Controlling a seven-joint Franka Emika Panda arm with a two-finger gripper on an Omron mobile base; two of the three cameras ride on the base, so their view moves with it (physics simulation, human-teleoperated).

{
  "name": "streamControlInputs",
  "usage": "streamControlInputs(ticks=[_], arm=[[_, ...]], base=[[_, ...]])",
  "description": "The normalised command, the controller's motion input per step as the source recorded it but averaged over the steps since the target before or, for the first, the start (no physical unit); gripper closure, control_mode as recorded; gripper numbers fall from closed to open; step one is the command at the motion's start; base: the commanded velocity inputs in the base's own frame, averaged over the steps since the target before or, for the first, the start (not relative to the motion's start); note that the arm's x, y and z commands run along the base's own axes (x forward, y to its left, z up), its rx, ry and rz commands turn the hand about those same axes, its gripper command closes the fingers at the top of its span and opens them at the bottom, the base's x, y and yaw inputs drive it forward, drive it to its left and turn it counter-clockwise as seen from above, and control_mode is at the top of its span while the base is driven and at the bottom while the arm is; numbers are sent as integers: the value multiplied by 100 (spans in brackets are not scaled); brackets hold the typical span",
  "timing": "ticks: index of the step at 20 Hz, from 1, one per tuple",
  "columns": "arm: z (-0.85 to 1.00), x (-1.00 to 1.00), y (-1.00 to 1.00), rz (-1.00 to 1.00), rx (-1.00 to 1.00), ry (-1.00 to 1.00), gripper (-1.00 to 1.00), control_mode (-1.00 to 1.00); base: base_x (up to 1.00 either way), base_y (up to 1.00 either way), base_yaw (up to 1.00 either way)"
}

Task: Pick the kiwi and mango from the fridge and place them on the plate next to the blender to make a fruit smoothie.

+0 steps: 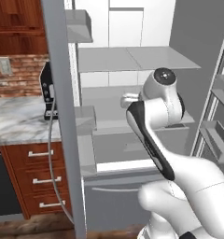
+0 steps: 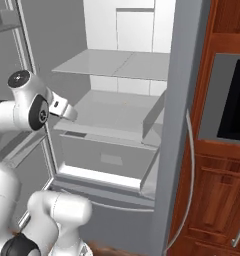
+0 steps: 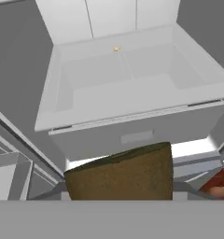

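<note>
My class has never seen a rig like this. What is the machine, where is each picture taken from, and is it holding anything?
It is a white robot arm with a two-finger gripper, on a driving base, in a rendered kitchen. Two pictures come from cameras on the base, behind the arm's left and right; the third looks along the hand. All face the tall grey fridge, doors open, its white drawer pulled out. Left of it, a marble counter carries a black-and-white coffee machine. In the hand view a brown fuzzy kiwi sits at the gripper, apparently held.
</note>
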Motion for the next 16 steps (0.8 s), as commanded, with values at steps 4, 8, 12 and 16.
streamControlInputs(ticks=[4, 8, 12, 16], arm=[[0, 0, 0, 0, 0, 0, 100, 100], [0, 0, 0, 0, 0, 0, 100, 100], [0, 0, 0, 0, 0, 0, 100, 100], [0, 0, 0, 0, 0, 0, 100, 100]], base=[[-89, 49, 38], [-47, 82, 69], [-16, 58, 96], [-15, 39, 100]])
